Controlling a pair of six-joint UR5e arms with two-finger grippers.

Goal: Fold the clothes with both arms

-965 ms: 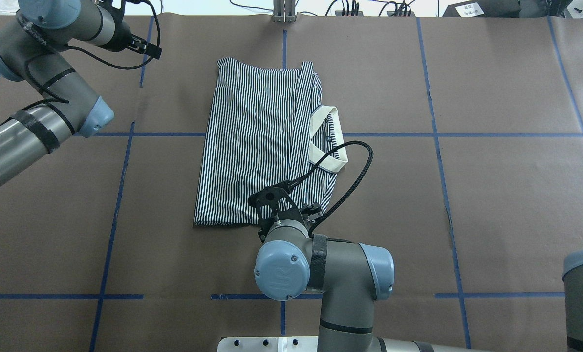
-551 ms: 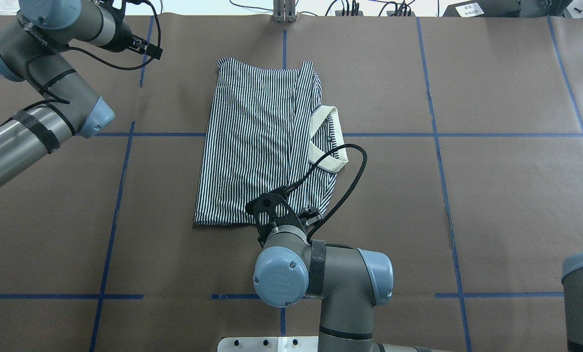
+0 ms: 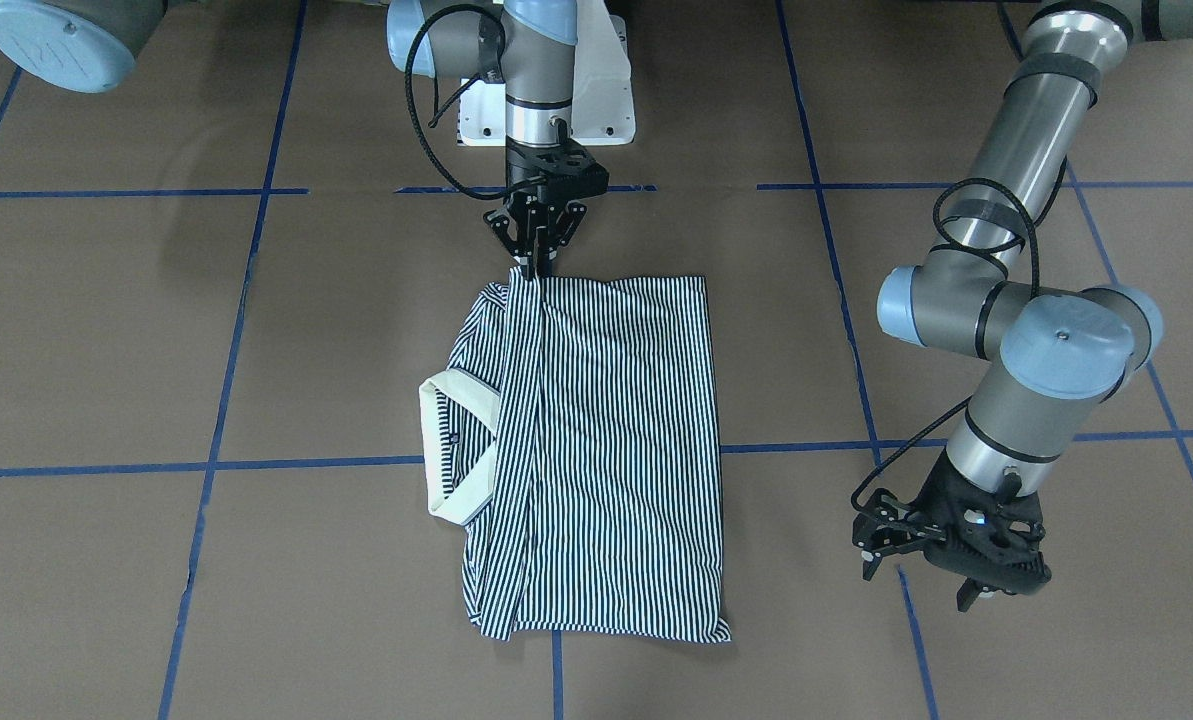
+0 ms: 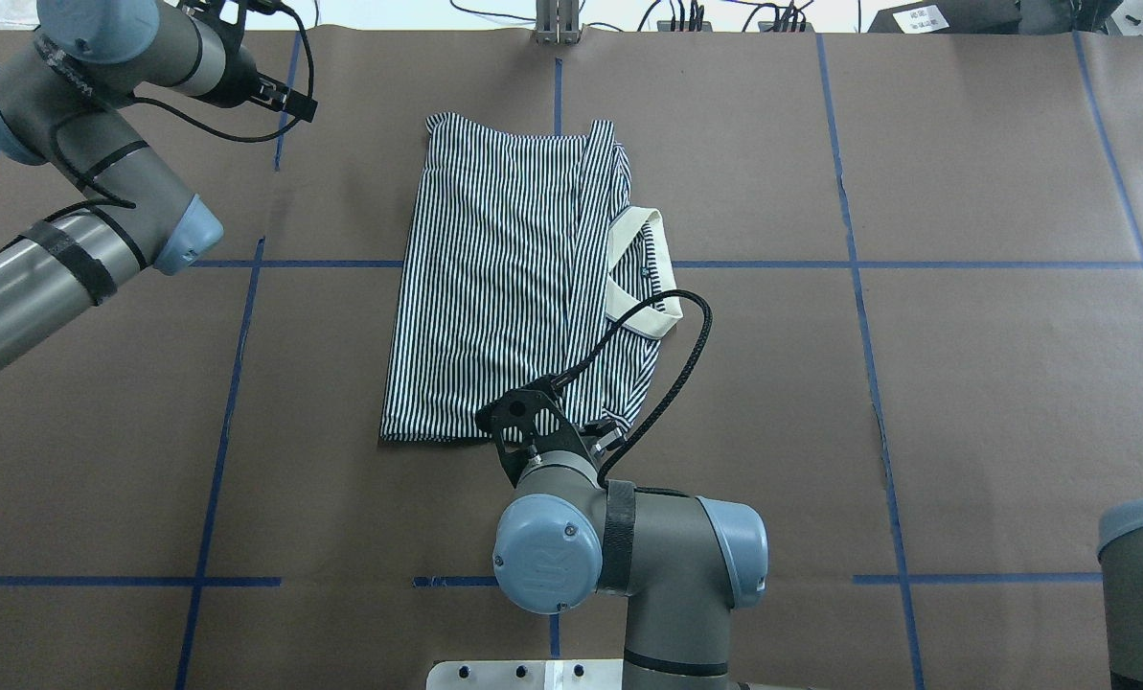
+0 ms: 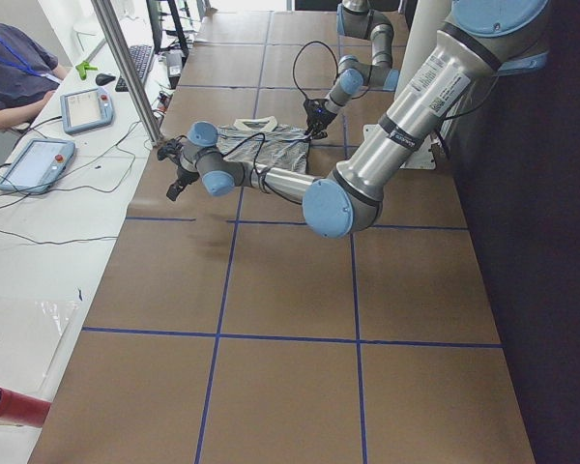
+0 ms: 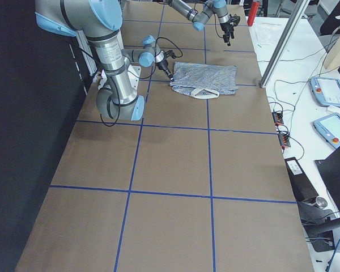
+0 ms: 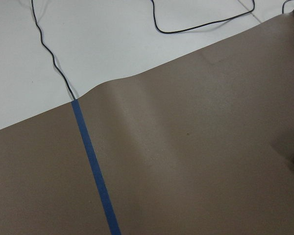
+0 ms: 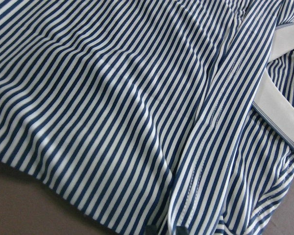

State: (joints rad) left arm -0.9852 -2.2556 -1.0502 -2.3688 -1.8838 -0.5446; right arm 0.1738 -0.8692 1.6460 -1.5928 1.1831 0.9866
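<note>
When you read the overhead view from left to right, your left gripper (image 4: 288, 96) hung over the far left corner of the brown paper, well apart from the polo shirt (image 4: 494, 287). The front-facing view showed its fingers spread wide with nothing between them, and its wrist camera saw little but paper and a blue tape line (image 7: 95, 181). Next came the shirt itself, lying flat near the middle of the table (image 4: 964, 402) as a narrow rectangle, with one side already turned in over the body so that a long lapped edge ran down it. At its near edge, your right gripper (image 3: 533, 262) was still closing its fingers on the striped cloth, which rose a little to meet the tips. Just right of that, the cream collar (image 4: 640, 273) poked out sideways past the folded body. By my reading you were partway through: the lengthwise folding looked done or nearly so, while the cross fold, one short end laid over the other, was not yet made and would likely want the left gripper at the shirt too.
</note>
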